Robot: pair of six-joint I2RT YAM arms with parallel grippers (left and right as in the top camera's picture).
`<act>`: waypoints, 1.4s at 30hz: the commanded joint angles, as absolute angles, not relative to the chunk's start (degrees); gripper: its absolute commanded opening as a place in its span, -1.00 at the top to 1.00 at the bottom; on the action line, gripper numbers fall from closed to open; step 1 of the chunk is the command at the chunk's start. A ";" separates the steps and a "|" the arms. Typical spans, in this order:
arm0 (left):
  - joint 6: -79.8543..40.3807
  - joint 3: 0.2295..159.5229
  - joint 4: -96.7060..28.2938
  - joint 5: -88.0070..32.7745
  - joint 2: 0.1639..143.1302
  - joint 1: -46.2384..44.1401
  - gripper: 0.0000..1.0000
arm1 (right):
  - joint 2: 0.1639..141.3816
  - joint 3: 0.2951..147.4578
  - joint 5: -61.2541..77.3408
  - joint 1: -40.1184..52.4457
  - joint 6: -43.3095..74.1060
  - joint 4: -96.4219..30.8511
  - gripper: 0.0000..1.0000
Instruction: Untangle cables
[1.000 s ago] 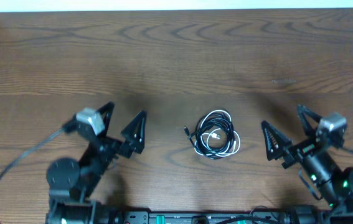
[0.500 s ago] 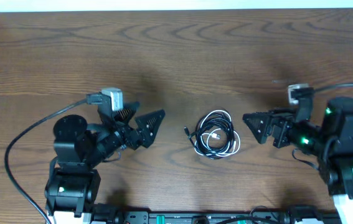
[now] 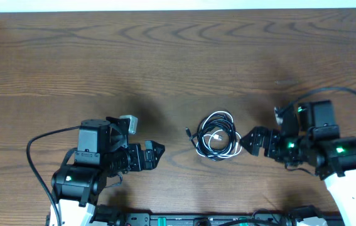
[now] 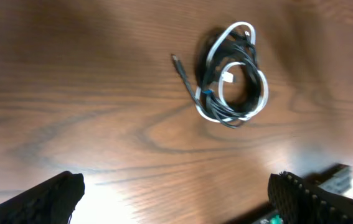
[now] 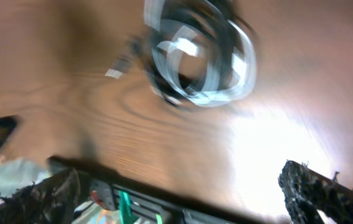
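I see cables coiled together on desk | left end effector fingers apart, empty | right end effector fingers apart, empty, near coil

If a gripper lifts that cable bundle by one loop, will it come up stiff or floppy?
Probably floppy: the cables are thin cords in loose loops, so they should sag. Likely light too. Black and white strands interweave, so one may drag the other.
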State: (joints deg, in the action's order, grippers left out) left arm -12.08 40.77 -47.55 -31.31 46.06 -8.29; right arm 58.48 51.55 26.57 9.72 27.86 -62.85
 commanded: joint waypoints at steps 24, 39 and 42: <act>-8.58 42.04 -44.69 -25.87 45.98 -8.88 -0.99 | 66.00 29.04 4.99 37.95 67.48 -21.47 -0.22; -8.62 42.04 -44.73 -26.33 45.95 -8.88 -0.99 | 76.99 29.04 4.80 37.98 67.44 -14.02 -0.23; -8.60 42.04 -44.71 -26.33 45.95 -8.88 -0.99 | 78.59 29.04 4.62 37.98 67.42 -11.38 -0.14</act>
State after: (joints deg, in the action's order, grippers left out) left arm -9.98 40.99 -44.75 -26.61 46.09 -8.71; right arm 76.88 29.45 5.78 37.52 67.09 -13.04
